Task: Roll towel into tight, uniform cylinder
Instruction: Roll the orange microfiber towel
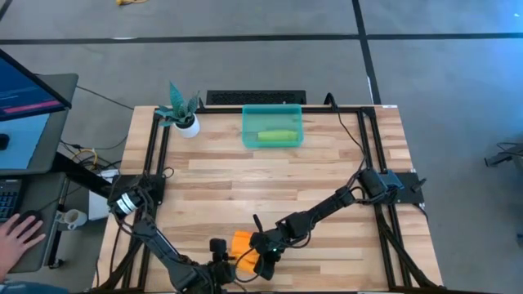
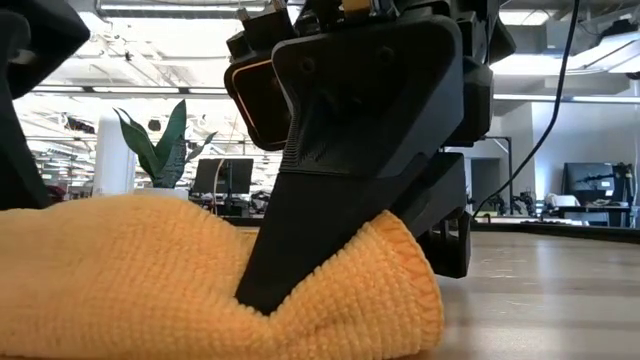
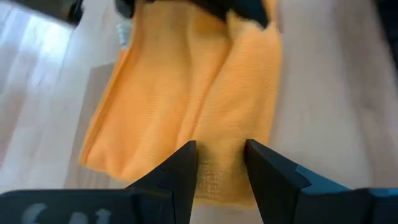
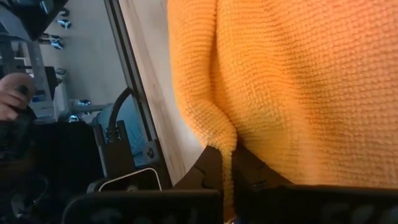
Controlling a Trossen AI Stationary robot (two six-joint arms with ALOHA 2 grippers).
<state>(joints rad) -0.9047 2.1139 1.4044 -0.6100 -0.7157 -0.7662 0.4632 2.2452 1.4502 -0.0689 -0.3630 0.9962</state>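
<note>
The orange towel lies bunched in loose folds on the wooden table near its front edge. It fills the lower left of the low view and the upper right of the right wrist view. My right gripper comes in from the right and is shut on the towel's edge. My left gripper comes from the left along the front edge. It stands open over the towel's near end, one finger on each side of a strip of cloth. My right gripper pinches a narrow fold at the towel's edge between its two fingers. The fingers slant down from the table's right side, and one finger dents the soft cloth. The towel rests on the table. My left gripper: I cannot tell whether its fingertips touch the towel.
A teal bin holding a yellow-green thing and a small potted plant stand at the far edge. The table's front edge is close beside the towel. A person's hand rests at a desk left of the table.
</note>
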